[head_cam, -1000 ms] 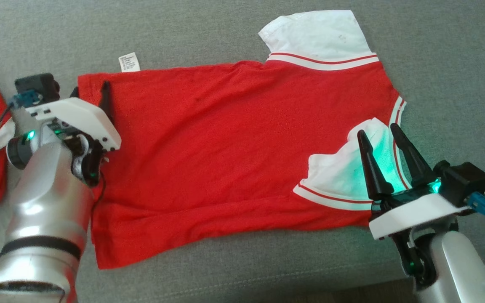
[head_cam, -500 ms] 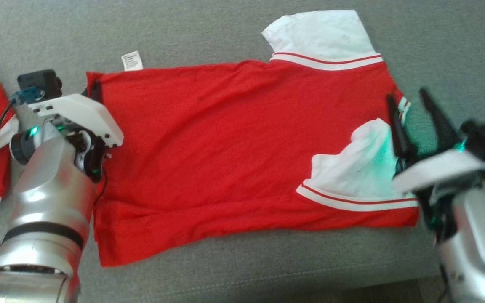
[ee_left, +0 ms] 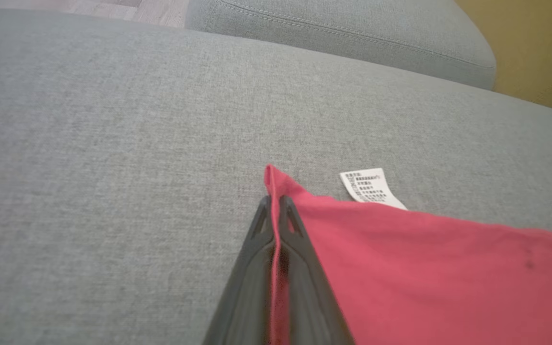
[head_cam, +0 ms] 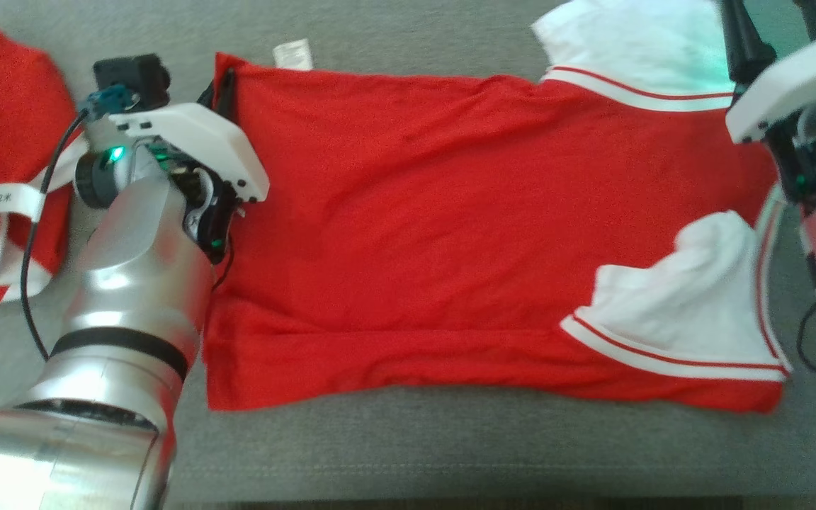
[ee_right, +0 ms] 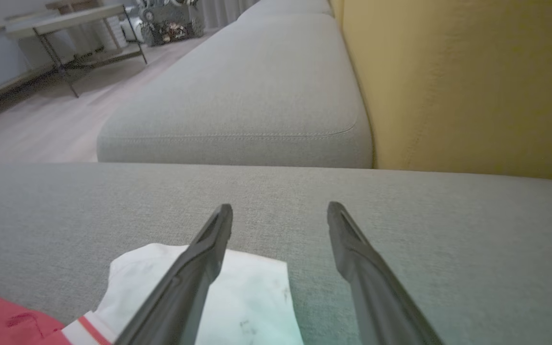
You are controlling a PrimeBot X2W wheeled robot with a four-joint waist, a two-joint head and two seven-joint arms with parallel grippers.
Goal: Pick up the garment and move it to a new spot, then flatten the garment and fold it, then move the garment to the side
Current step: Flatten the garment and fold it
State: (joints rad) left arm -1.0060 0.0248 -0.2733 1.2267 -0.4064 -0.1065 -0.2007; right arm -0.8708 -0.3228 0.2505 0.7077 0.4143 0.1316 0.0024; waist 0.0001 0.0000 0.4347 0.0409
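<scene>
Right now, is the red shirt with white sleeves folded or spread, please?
Spread: the red shirt lies flat, full length, across the grey cushion.

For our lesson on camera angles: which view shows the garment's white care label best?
The left wrist view: the care label lies sharp, with printed lines visible, beside the left gripper shut on the garment. The head view shows it small and blurred. The right wrist view faces the white sleeve.

You have the garment (head_cam: 450, 234), a red T-shirt with white, red-striped sleeves, spread nearly flat and lightly wrinkled along the grey cushion (head_cam: 450, 453). Its far sleeve (head_cam: 627, 49) points toward the cushion's back. Its near sleeve (head_cam: 684, 297) lies folded over the red body toward the cushion's front edge, and a white care label (head_cam: 292, 54) pokes out at the hem.
</scene>
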